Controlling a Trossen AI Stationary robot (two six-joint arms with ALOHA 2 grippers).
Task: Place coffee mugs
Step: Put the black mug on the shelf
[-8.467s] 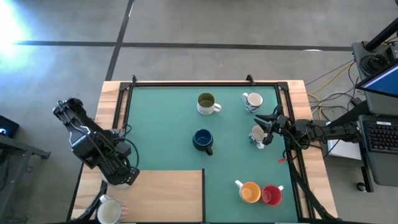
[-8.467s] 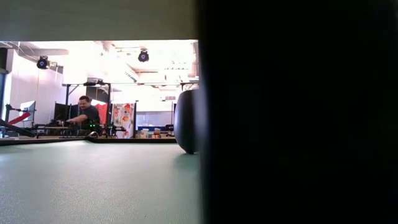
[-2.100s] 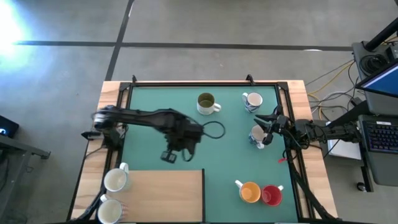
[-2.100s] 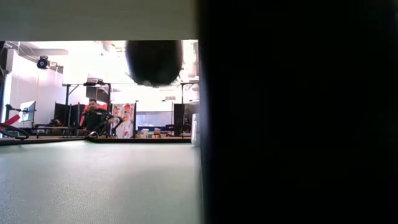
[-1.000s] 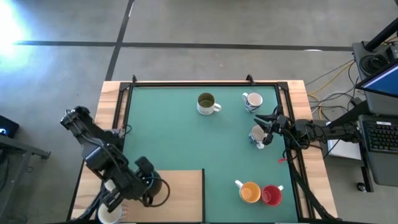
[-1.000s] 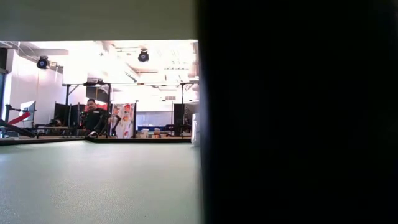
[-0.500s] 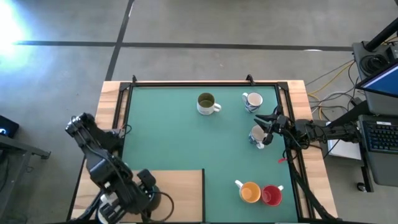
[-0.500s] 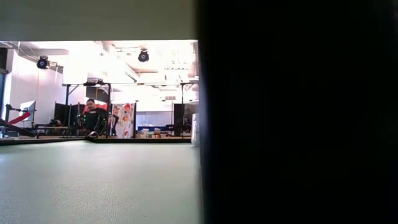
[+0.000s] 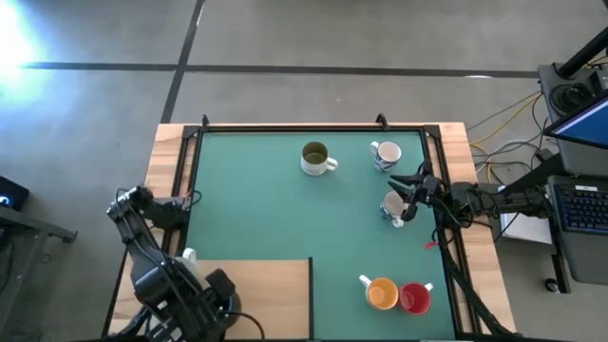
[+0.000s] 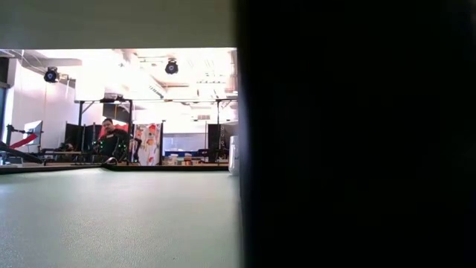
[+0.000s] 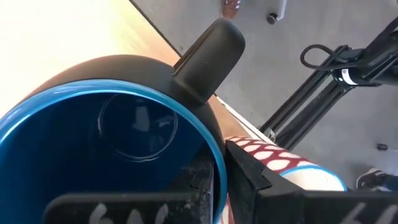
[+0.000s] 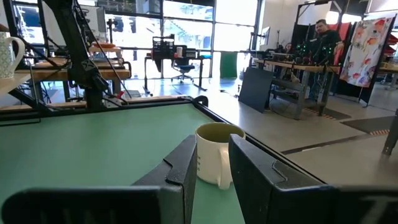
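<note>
**A:** Where is the left arm, and what are its fingers doing?

**B:** Seen from above, the left gripper (image 9: 214, 302) sits high over the bare wooden panel (image 9: 266, 294) at the near-left corner of the table. Its wrist camera shows the fingers (image 11: 249, 171) clenched on the rim of a dark blue mug (image 11: 118, 143), which has a bright blue inside and its handle pointing away from the camera. Just beside it there is a white cup with a red pattern (image 11: 280, 162).

**A:** And the right arm?

**B:** The right gripper (image 9: 407, 198) rests at the right edge of the green mat (image 9: 256, 209), right next to a white mug (image 9: 391, 205). Its fingers are spread apart with nothing between them; its own camera looks past them at a white mug with an olive-green inside (image 12: 217, 152) farther off.

**A:** Where are the other mugs?

**B:** Another white mug (image 9: 386, 154) stands near the far right corner. An orange mug (image 9: 382, 293) and a red mug (image 9: 414, 298) sit touching near the front right.
</note>
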